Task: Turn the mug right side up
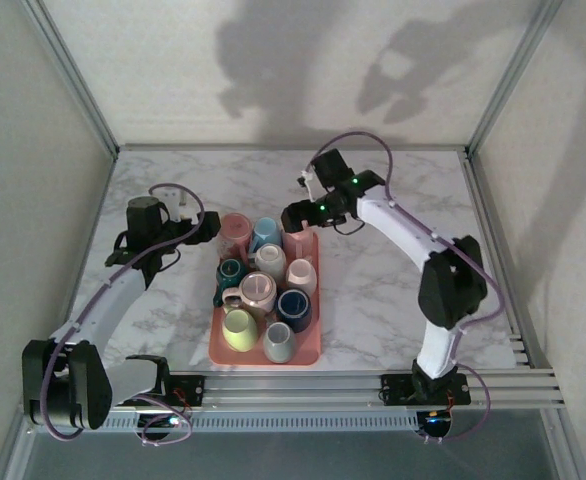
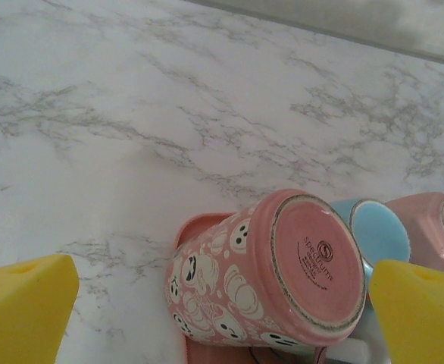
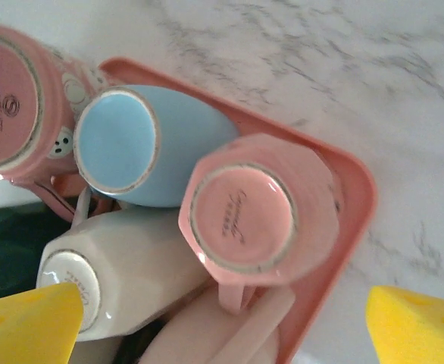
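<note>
A pink tray [image 1: 263,361] holds several mugs. Three stand bottom up along its far edge: a pink mug with white ghost and pumpkin figures [image 2: 267,277], a light blue mug [image 3: 123,144] and a faceted pink mug [image 3: 245,220]. My left gripper [image 2: 222,303] is open, its yellow pads [image 2: 25,307] either side of the patterned mug [image 1: 235,230] without touching it. My right gripper [image 3: 223,326] is open above the faceted pink mug [image 1: 299,243], nothing between its pads.
A white mug [image 3: 123,265] lies next to the faceted pink one, and teal, navy, yellow-green and grey mugs crowd the tray's near half. Bare marble table [image 1: 393,290] lies right of the tray and beyond it. Frame posts and walls close the sides.
</note>
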Available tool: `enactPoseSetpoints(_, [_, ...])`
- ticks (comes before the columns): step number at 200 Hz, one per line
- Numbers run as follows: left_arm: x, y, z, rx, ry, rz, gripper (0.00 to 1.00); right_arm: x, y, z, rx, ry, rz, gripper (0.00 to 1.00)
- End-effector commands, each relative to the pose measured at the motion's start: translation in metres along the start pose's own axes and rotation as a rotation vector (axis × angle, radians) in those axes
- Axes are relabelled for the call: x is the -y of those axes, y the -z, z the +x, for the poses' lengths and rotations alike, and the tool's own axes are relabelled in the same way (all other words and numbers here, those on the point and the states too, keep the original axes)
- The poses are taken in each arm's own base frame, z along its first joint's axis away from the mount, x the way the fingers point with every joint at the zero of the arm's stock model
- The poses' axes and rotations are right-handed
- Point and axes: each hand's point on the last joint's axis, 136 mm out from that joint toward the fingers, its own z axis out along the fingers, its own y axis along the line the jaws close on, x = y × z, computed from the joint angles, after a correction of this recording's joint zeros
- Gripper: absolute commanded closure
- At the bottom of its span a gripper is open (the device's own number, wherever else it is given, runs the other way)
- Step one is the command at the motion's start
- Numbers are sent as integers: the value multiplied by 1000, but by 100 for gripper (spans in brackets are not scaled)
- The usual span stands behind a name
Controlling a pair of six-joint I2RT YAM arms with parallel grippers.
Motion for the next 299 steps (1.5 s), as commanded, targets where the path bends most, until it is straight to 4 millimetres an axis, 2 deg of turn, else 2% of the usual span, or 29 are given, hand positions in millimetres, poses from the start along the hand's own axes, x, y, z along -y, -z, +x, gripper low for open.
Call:
enactPoseSetpoints(1, [3,-4,2,4,7,7,2,14,-3,3,83,-281,130,2])
enactPoseSetpoints(27, [5,-4,1,5,1,11,2,10,-17,10,89,-428,137,1])
enactPoseSetpoints(54, [7,-4,1,3,0,17,2,7,-31,5,89,-502,135,1])
enactPoseSetpoints(113, [9,-2,-1,10,-4,23,2,12,-57,3,55,-568,164,1])
enactPoseSetpoints(139, [11,-2,-1,11,-10,31,2,12,-65,4,38,-551,160,5])
enactPoseSetpoints(173, [14,-1,-2,12,-12,48,2,11,-65,7,26,-487,153,19])
enactPoseSetpoints(189, [19,1,-2,5,-21,67,2,9,-62,6,22,-432,145,21])
enactPoseSetpoints(211, [30,8,-4,-4,-25,119,2,7,-57,3,5,-327,147,22])
enactPoseSetpoints(250, [72,32,-9,-50,-1,320,3,0,-59,-1,-55,-161,102,23])
enactPoseSetpoints(276, [82,44,-9,-79,4,353,3,-3,-60,-4,-80,-53,87,22])
enactPoseSetpoints(299, [81,49,-6,-83,7,346,2,-1,-61,-4,-99,1,94,18])
